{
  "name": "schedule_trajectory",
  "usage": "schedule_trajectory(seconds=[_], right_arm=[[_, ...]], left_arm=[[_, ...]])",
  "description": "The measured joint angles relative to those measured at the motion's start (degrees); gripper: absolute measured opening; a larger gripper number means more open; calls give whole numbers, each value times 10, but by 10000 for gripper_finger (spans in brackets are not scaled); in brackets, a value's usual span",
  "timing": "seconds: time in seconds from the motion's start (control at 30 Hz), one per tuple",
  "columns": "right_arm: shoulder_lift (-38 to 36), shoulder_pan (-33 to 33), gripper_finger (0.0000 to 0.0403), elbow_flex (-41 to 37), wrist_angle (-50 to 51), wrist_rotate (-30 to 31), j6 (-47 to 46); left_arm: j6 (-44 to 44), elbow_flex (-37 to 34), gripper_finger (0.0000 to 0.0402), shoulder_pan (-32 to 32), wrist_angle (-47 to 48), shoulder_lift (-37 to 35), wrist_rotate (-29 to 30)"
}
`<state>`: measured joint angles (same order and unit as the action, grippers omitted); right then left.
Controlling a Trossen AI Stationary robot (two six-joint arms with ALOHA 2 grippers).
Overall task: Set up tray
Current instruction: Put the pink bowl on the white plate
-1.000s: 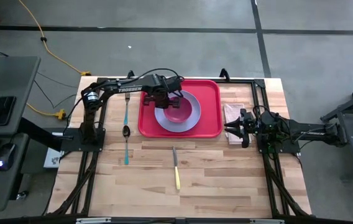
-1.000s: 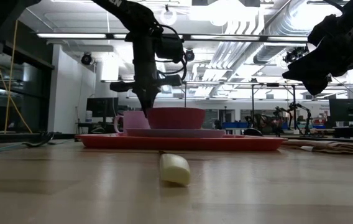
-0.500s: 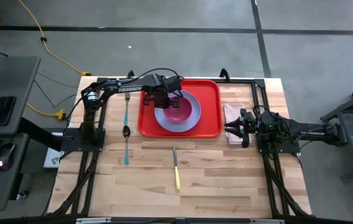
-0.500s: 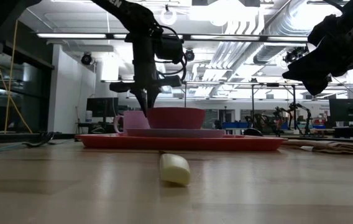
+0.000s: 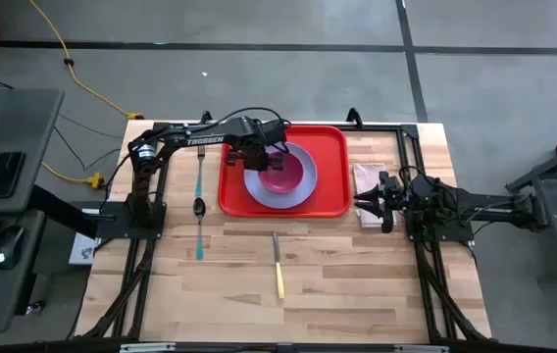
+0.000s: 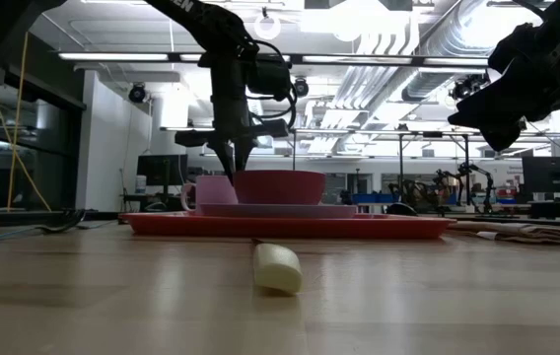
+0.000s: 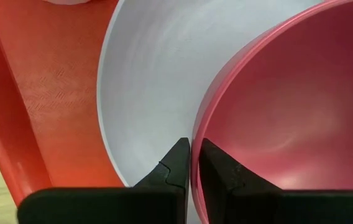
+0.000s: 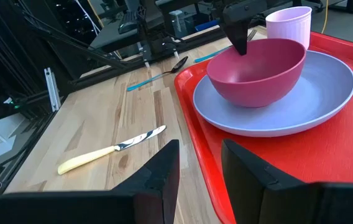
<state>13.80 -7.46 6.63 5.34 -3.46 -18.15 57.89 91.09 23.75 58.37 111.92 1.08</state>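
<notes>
The red tray [image 5: 332, 196] lies at the far middle of the table. A lavender plate [image 5: 298, 194] sits on it, a dark pink bowl [image 5: 283, 176] rests on the plate, and a pale pink cup [image 8: 288, 25] stands on the tray behind them. My left gripper [image 7: 193, 152] points down at the bowl's left rim, slightly open, with one finger inside the bowl and one outside. My right gripper [image 8: 198, 168] waits open at the table's right, above a pale pink napkin [image 5: 367, 178]. My left gripper has the bowl's rim [image 7: 196, 127] in the narrow gap between its fingertips, coming from above. Whether either finger touches the rim, I cannot tell. The bowl rests upright on the plate.
A teal-handled fork [image 5: 200, 175] and spoon [image 5: 198, 221] lie on the wood left of the tray. A yellow-handled knife [image 5: 278, 267] lies nearer the front edge. The near half of the table is bare wood.
My left gripper's fingers have parted a little at the bowl's rim, without the arm shifting. The bowl stays put on the plate.
</notes>
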Motion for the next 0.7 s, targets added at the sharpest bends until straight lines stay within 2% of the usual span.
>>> schedule_trajectory(seconds=[0.7], right_arm=[[0,0,98,0,0,-1,-13]], left_arm=[[-2,0,65,-1,2,0,13]])
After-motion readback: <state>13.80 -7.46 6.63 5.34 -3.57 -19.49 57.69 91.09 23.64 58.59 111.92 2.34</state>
